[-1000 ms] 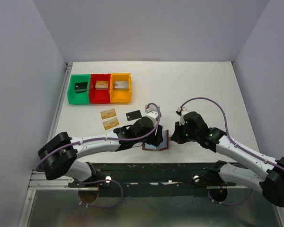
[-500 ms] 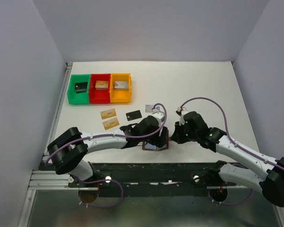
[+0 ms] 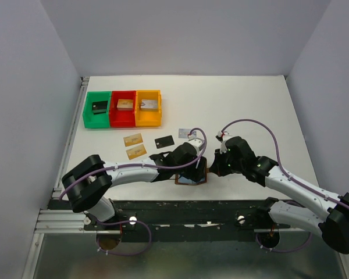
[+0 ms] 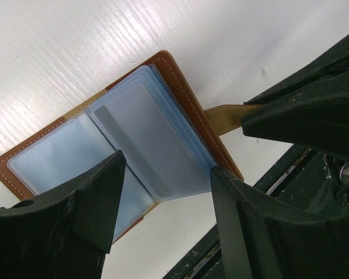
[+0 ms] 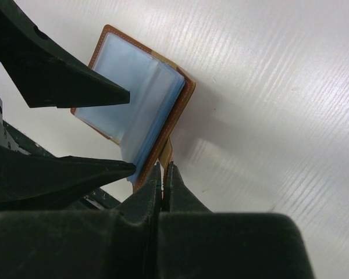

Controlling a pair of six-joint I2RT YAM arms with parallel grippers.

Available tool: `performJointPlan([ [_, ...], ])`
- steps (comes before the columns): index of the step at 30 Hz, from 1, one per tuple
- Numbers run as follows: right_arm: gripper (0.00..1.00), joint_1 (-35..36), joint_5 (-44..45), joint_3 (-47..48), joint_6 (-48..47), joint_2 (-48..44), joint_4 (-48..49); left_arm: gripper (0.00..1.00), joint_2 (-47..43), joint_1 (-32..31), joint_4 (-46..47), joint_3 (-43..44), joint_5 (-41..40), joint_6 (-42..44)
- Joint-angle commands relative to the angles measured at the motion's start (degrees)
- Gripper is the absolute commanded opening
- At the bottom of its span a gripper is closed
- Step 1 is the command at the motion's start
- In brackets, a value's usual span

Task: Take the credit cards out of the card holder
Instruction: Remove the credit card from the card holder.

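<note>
Now the right jaws clench the open card holder's [image 4: 134, 139] snap tab [image 4: 224, 116]; the left jaws, released, straddle its blue pockets [image 5: 134, 93].

Top camera: fixed high behind the rig, looking down and forward over the whole surface [image 3: 250, 104]. My two wrist cameras: each very close, angled down at the surface from opposite sides. All three views share the open card holder [image 4: 134, 133] near the front edge.

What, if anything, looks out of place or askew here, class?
Nothing spilled or damaged. The card holder lies open by the near edge of the table, snap tab pinched by the right gripper; loose cards lie askew.
</note>
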Motion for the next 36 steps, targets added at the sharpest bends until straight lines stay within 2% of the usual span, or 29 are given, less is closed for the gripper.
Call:
performJointPlan([
  [1, 0.00, -0.30, -1.12, 1.31, 0.13, 0.01, -0.61, 0.72, 1.51, -0.35, -1.88, 1.12, -1.29, 0.37],
  [10, 0.00, -0.30, -0.86, 1.05, 0.04, -0.16, -0.52, 0.72, 1.34, -0.26, -2.85, 0.33, -3.24, -0.42],
  [24, 0.00, -0.30, 0.02, 0.43, 0.04, -0.34, -0.52, 0.72, -3.76, -0.70, -6.01, -0.82, -11.14, -0.43],
  [36, 0.00, -0.30, 0.46, -0.62, 0.39, -0.78, -0.34, 0.70, -1.66, -2.37, -6.54, 1.11, -10.80, 1.15],
])
